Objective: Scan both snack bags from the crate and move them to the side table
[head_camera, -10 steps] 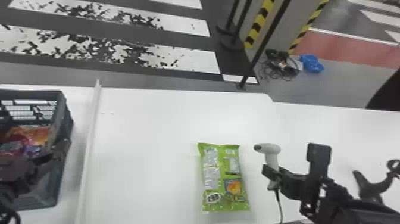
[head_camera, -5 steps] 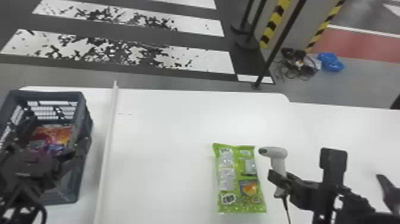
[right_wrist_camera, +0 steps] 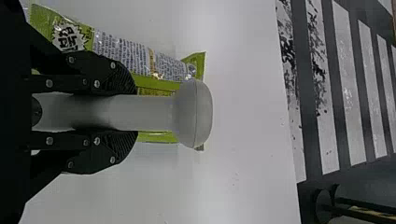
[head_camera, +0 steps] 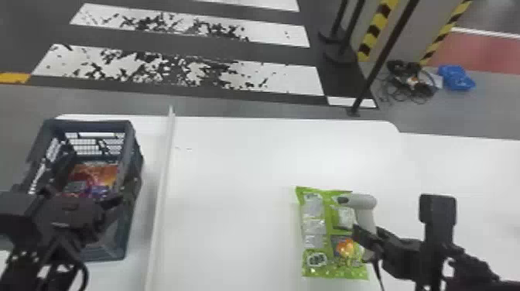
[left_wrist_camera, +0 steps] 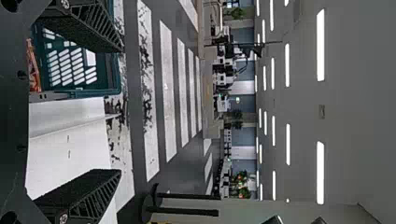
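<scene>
The head view has swung a bit, so the table things show farther right than before, and the gray scanner has moved in from beside the green snack bag to hang over its edge. The big white table is under everything, with a long white bar across it. On the left side sits the dark crate, and inside it is the other snack bag, orange and purple. The left gripper is at the crate with its two fingers wide apart and nothing in them. The green bag lies flat on the table, well apart from the crate, on the other side of the bar. The right gripper squeezes the scanner by its handle, and the scanner's head is up above the bag. I can't tell if the scanner touches the bag. I think this is the scanning part for the green bag. Next, the right arm should point the front of the scanner at the code on the bag and hold it nice and steady. If it tips the wrong way, it could miss the code or bump the bag. After that, the green bag should go to the side table, and the one in the crate needs its turn.
</scene>
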